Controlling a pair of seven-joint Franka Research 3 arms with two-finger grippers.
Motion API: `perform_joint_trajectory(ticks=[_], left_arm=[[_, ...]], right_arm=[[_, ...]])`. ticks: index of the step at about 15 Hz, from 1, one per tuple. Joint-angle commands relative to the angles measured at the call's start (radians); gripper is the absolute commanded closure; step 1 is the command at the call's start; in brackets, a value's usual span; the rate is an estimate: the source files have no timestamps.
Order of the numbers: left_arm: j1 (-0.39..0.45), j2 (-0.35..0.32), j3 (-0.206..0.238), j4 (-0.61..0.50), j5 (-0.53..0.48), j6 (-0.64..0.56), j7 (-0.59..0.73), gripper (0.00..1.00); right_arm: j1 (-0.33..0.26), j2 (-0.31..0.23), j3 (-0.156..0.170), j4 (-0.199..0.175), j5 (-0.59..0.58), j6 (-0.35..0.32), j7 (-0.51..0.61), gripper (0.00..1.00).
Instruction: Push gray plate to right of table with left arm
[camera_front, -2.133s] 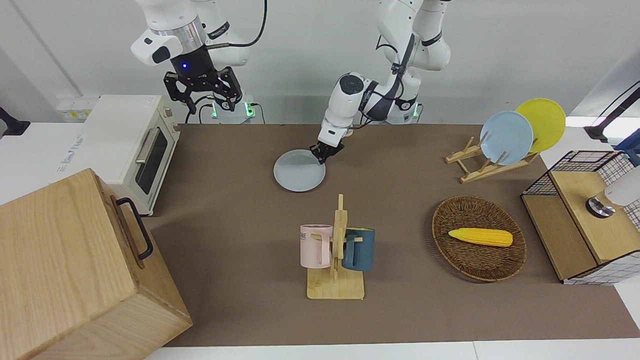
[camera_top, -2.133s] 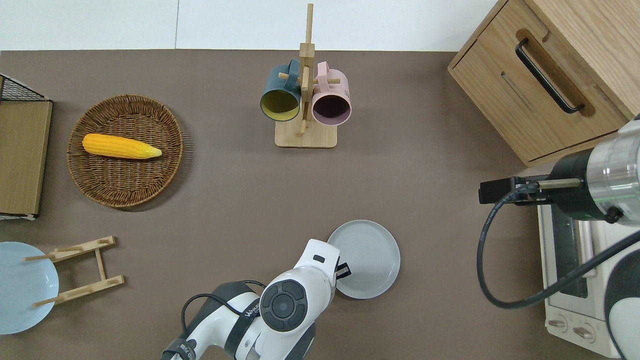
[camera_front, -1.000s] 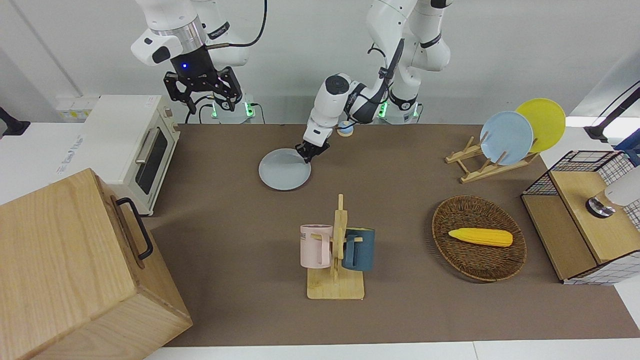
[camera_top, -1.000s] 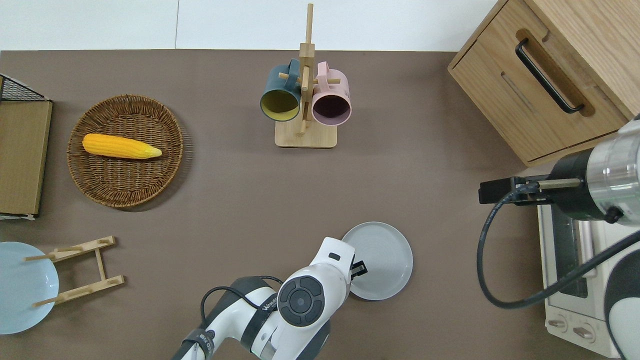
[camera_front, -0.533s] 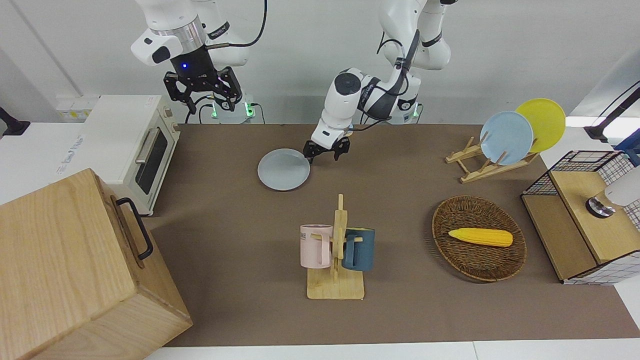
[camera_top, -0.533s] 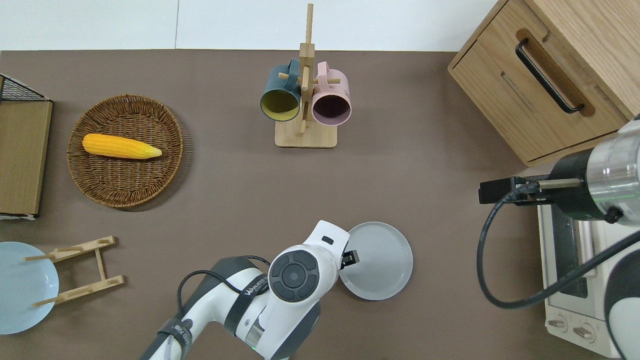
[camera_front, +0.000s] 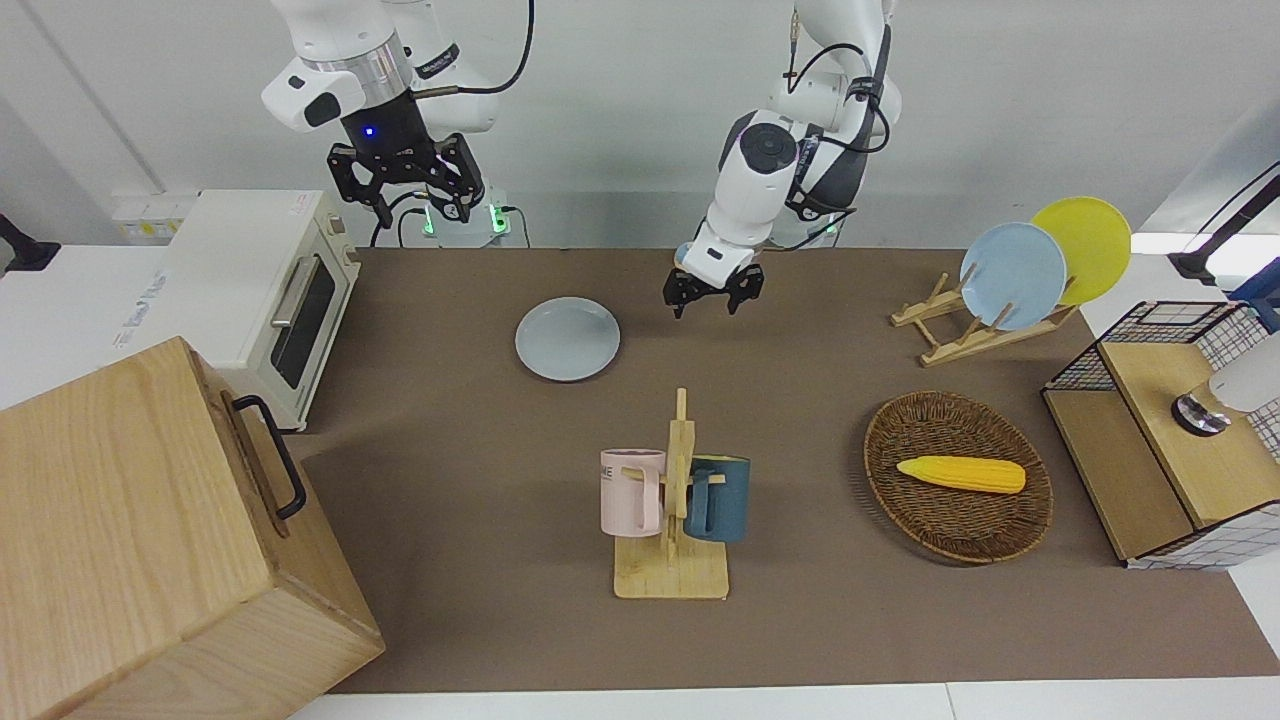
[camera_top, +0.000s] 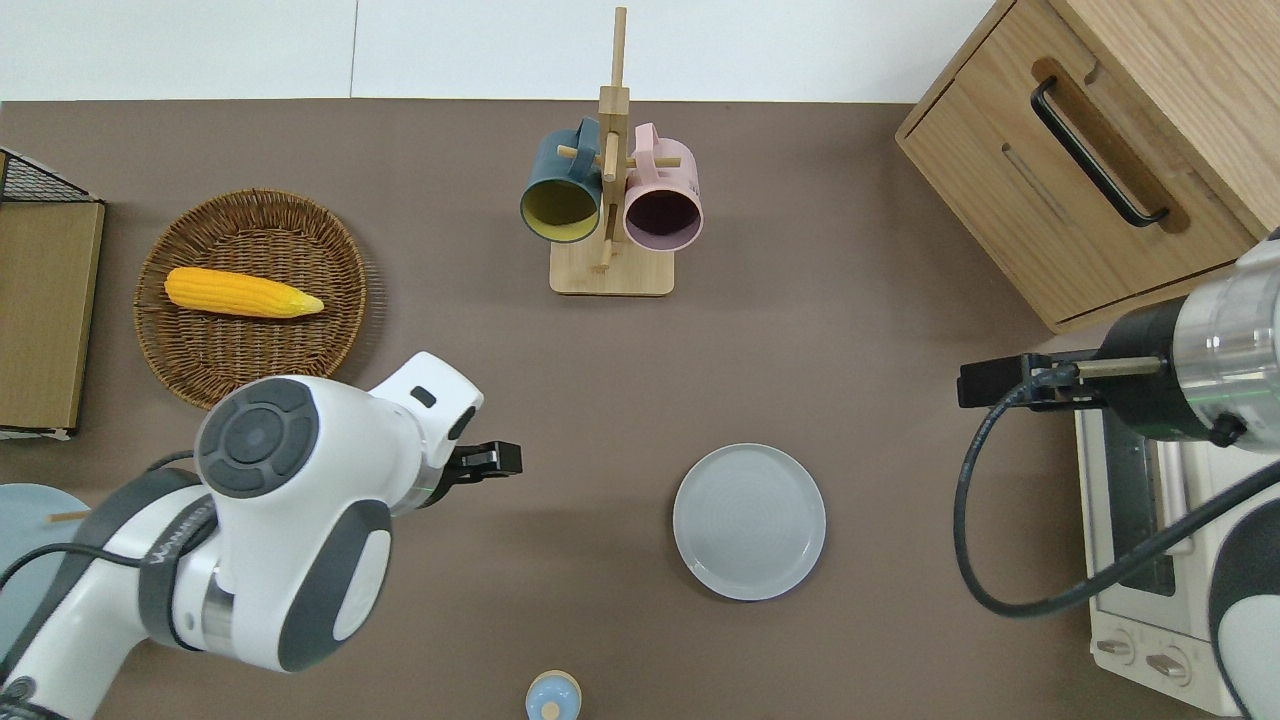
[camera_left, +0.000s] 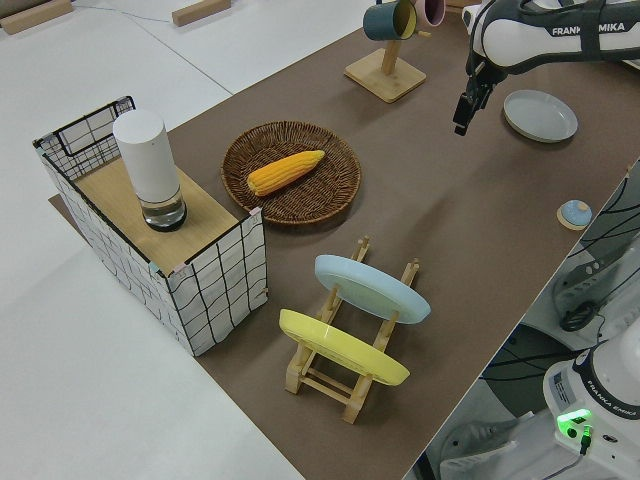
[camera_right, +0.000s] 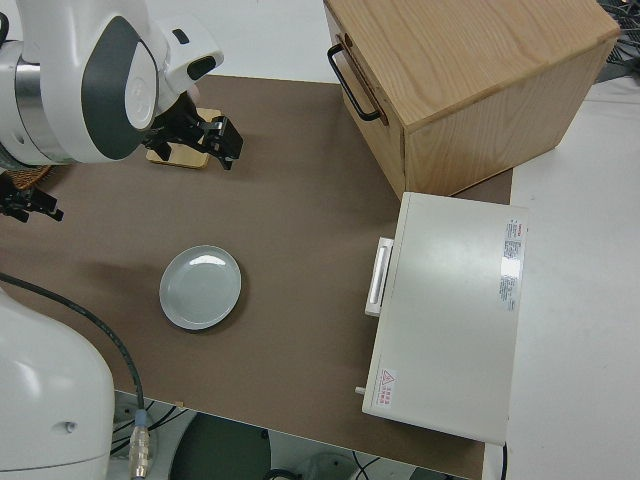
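Note:
The gray plate (camera_front: 567, 338) lies flat on the brown table (camera_front: 480, 450), between the mug rack and the robots, toward the right arm's end; it also shows in the overhead view (camera_top: 749, 521) and the left side view (camera_left: 540, 114). My left gripper (camera_front: 707, 303) is open and empty, up in the air. In the overhead view the left gripper (camera_top: 495, 460) is over bare table, well apart from the plate, on the side toward the left arm's end. The right gripper (camera_front: 420, 205) is parked and open.
A mug rack (camera_top: 610, 200) with a teal and a pink mug stands farther out. A wicker basket (camera_top: 250, 300) holds corn. A rack holds a sky-blue plate (camera_front: 1012, 275) and a yellow plate (camera_front: 1085, 245). A toaster oven (camera_front: 265, 290) and a wooden cabinet (camera_front: 150, 540) stand at the right arm's end. A small blue-topped object (camera_top: 552, 697) sits by the robots.
The left gripper pushed the plate toward the right arm's end, then opened, let go of its edge, rose and moved away toward the left arm's end. The plate now rests still.

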Motion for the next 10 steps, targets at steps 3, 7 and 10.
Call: perform_joint_trajectory(ticks=[3, 7, 10], left_arm=[[0.121, -0.043, -0.010, 0.049, 0.030, -0.048, 0.091, 0.01], [0.206, -0.040, -0.010, 0.114, 0.089, -0.117, 0.183, 0.01], [0.235, -0.039, -0.010, 0.174, 0.090, -0.176, 0.191, 0.01]], right_arm=[[-0.006, 0.006, 0.004, 0.014, 0.016, -0.005, 0.002, 0.005], [-0.006, 0.006, 0.004, 0.014, 0.016, -0.005, 0.002, 0.005], [-0.006, 0.006, 0.004, 0.014, 0.016, -0.005, 0.002, 0.005]])
